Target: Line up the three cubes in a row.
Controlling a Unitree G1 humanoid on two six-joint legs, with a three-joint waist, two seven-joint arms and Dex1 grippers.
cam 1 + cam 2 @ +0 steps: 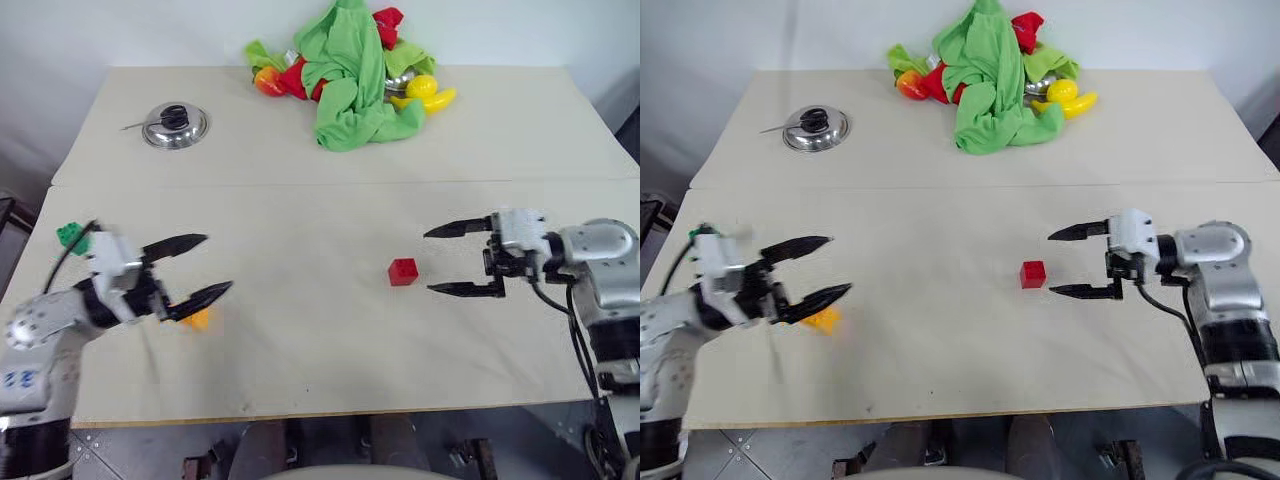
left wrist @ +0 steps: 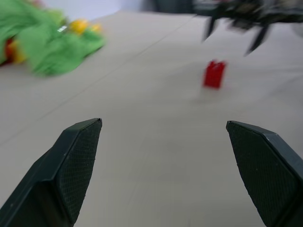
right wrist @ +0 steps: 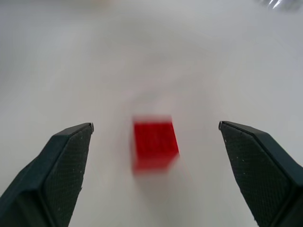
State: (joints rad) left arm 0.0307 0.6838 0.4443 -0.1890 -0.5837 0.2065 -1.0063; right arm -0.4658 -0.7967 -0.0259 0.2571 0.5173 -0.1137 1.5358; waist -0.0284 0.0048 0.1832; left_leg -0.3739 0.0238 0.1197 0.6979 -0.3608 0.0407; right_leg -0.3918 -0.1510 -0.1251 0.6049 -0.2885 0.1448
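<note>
Hands [image 1: 436,260] wide; three cubes [image 1: 403,271].

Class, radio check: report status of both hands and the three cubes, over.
Left hand open, empty, over orange-yellow cube. Right hand open, red cube just ahead on table. Green cube far left, cubes not in row. Nothing in the way.

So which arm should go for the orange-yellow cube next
Probably the left. Its open left gripper hangs right over the orange-yellow cube, while the right gripper, open too, sits across the table beside the red cube.
</note>
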